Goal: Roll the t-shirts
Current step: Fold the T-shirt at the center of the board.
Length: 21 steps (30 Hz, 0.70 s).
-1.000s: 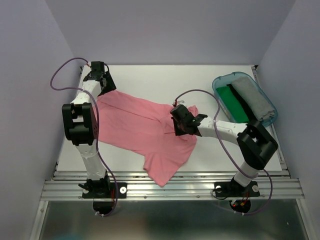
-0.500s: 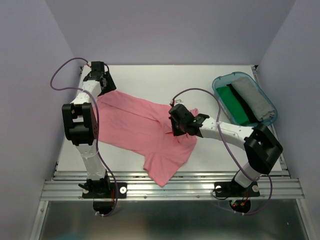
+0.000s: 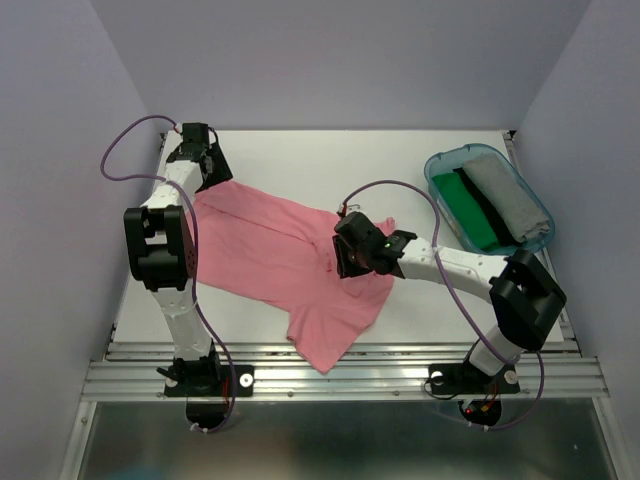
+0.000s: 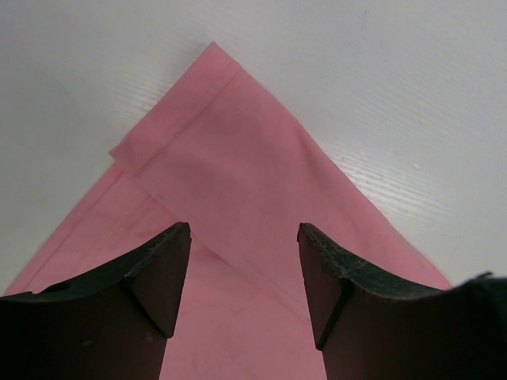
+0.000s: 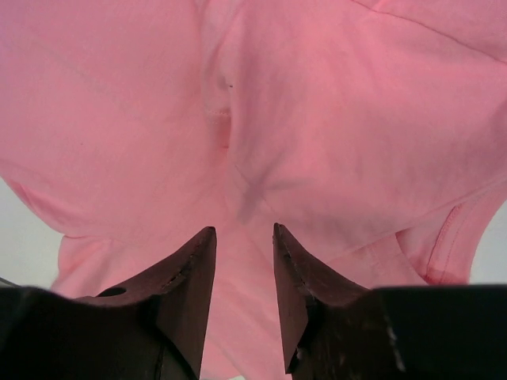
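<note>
A salmon-pink t-shirt [image 3: 275, 250] lies spread and partly folded across the middle of the white table [image 3: 330, 160]. My left gripper [image 3: 208, 178] hovers open over its far left corner, where a folded corner of the pink t-shirt [image 4: 230, 150] shows beyond the fingers [image 4: 162, 261]. My right gripper [image 3: 345, 262] sits over the shirt's right part with its jaws apart; pink t-shirt cloth [image 5: 317, 119] with a pinched crease lies past the fingertips [image 5: 289, 245], nothing gripped between them. A green t-shirt [image 3: 468, 208] and a grey t-shirt [image 3: 505, 195] lie in a tub.
A translucent teal tub [image 3: 440, 166] stands at the table's right side. The arms' bases and a metal rail [image 3: 340, 380] run along the near edge. Lilac walls close in the left, back and right.
My right gripper has shifted a little to the left over the shirt and its jaws have parted, letting go of the cloth. The left arm has not moved.
</note>
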Each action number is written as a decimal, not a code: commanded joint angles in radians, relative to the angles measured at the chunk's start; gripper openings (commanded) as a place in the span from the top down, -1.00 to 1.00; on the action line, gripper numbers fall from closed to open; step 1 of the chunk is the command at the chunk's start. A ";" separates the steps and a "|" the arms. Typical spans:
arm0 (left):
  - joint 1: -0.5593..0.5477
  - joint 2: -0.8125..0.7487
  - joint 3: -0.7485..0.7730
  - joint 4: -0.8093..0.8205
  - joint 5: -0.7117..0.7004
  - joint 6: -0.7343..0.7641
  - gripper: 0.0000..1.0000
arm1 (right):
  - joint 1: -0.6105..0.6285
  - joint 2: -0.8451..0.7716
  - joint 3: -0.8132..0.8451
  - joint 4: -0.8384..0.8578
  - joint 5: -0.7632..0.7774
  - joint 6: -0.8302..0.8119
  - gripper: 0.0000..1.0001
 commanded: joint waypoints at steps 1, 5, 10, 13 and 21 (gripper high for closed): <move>-0.001 -0.025 0.005 -0.002 0.006 0.006 -0.35 | 0.010 -0.017 0.010 -0.007 0.060 0.025 0.17; -0.002 -0.044 0.002 -0.002 0.013 0.004 -0.36 | -0.025 -0.048 0.025 -0.010 0.109 0.017 0.06; -0.019 -0.057 -0.023 -0.002 0.015 0.006 -0.31 | -0.197 -0.036 0.048 0.010 0.074 0.011 0.11; -0.059 -0.042 -0.050 0.004 0.022 0.000 -0.27 | -0.336 0.004 0.065 0.044 -0.007 0.024 0.12; -0.056 0.060 -0.029 0.003 0.023 -0.012 -0.25 | -0.501 0.154 0.160 0.087 -0.114 0.036 0.11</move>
